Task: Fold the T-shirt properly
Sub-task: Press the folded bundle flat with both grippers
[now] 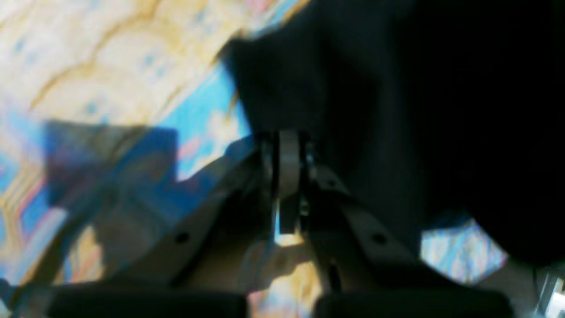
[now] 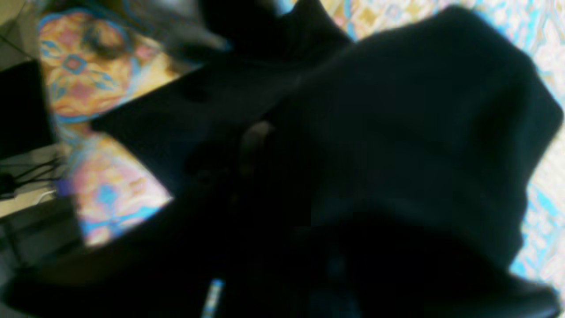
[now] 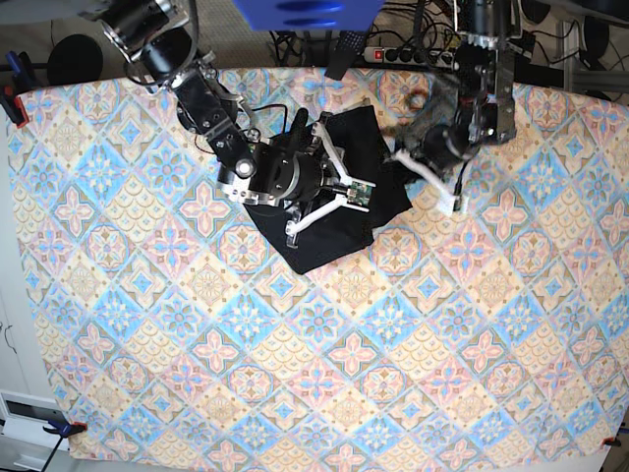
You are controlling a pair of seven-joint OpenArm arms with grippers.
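The black T-shirt [image 3: 339, 221] lies bunched on the patterned tablecloth, up in the far middle of the base view. My right gripper [image 3: 334, 187] hovers over it with its white fingers spread open and nothing pinched between them. The blurred right wrist view is almost all black cloth [image 2: 397, 132], with one pale fingertip [image 2: 258, 132] showing. My left gripper [image 1: 289, 141] is shut, and the T-shirt [image 1: 353, 88] begins right at its tips. In the base view the left gripper [image 3: 405, 162] sits at the shirt's right edge.
The tablecloth [image 3: 295, 374] covers the whole table. A power strip with cables [image 3: 413, 54] and a blue object [image 3: 305, 12] sit past the far edge. Clamps hold the cloth's corners [image 3: 10, 98].
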